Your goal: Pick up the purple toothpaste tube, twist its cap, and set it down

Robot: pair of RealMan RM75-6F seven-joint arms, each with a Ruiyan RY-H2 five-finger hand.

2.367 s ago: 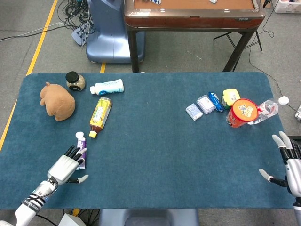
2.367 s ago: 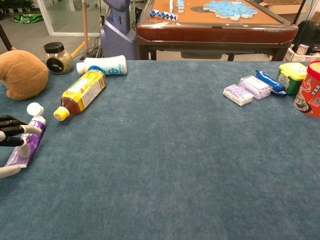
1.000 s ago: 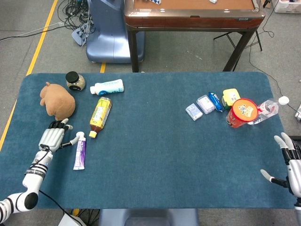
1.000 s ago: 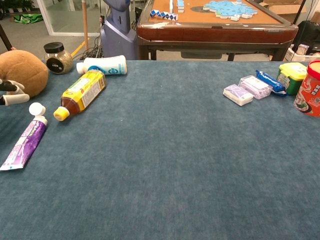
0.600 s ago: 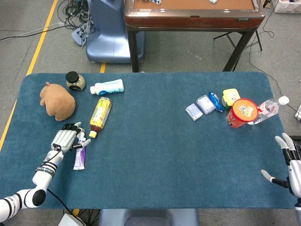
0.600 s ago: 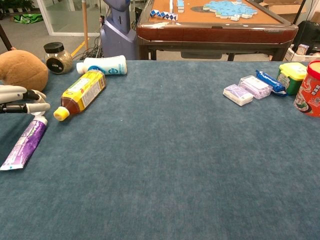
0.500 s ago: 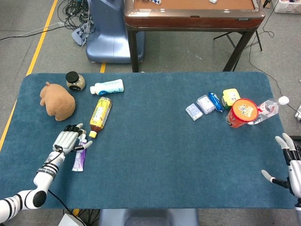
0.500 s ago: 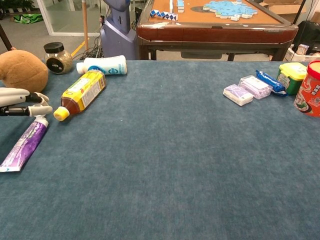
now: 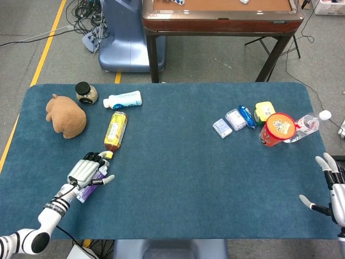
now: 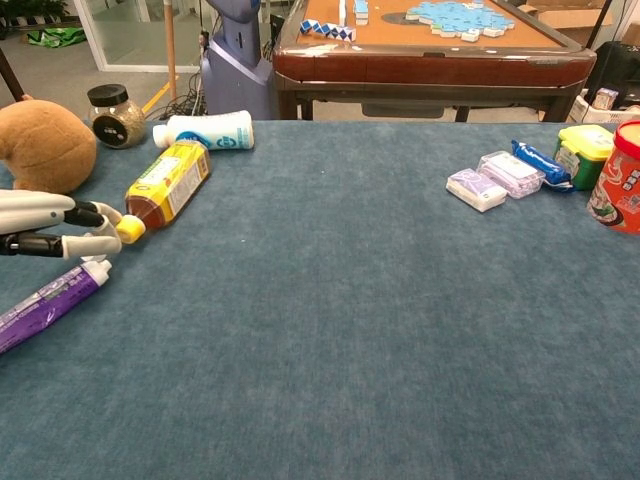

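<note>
The purple toothpaste tube (image 10: 45, 297) lies flat on the blue table, its white cap (image 10: 97, 270) pointing to the back right. In the head view its tail (image 9: 83, 193) and cap end show from under my left hand (image 9: 89, 171). That hand (image 10: 50, 229) hovers just over the tube's cap end with fingers stretched forward and thumb out, not closed around it. Its fingertips reach the yellow cap of the tea bottle (image 10: 166, 183). My right hand (image 9: 331, 189) is at the table's front right edge, fingers spread and empty; the chest view does not show it.
The tea bottle (image 9: 115, 131) lies just beyond the tube. A brown plush toy (image 9: 66, 115), a small jar (image 9: 85, 92) and a white bottle (image 9: 124, 99) sit at the back left. A red cup (image 9: 277, 129), small packets (image 9: 235, 120) and a clear bottle (image 9: 304, 127) are at the right.
My left hand slid right and toward the front over the tube. The tube turned, its cap end shifting right. The fingertips now reach the tea bottle's cap. The right hand stayed put.
</note>
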